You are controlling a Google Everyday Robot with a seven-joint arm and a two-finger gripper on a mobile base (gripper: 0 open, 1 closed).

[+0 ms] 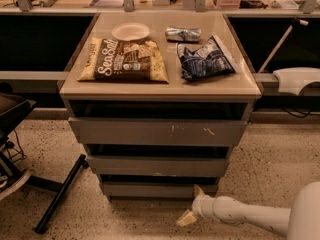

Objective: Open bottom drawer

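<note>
A grey cabinet (170, 88) stands in the middle on a speckled floor (280, 154), with a long counter (75, 6) running behind it. Three flat grey fronts are stacked in its face, each with a dark gap above it. The top front (125, 131) is the widest and has pale scratches right of centre. The middle front (160, 166) is narrower. The drawer (150, 189) is the lowest and narrowest, plain, just above the floor. Whether it is pulled out at all cannot be told from this angle. A white arm (250, 215) comes in from the lower right corner, low over the floor, reaching left toward the cabinet's foot. The black leg of a chair (60, 194) lies at the lower left. On the cabinet top, a brown chip bag (125, 60) lies flat on the left and a crumpled blue bag (205, 59) on the right. A small white plate (130, 31) sits behind the chip bag, and a can (183, 34) lies on its side behind the blue bag. The gripper (191, 204) is at the drawer's lower right corner with its fingers (199, 190) spread apart. One points up against the front's bottom edge, though contact cannot be told, and the other points down toward the floor. It grasps nothing.
</note>
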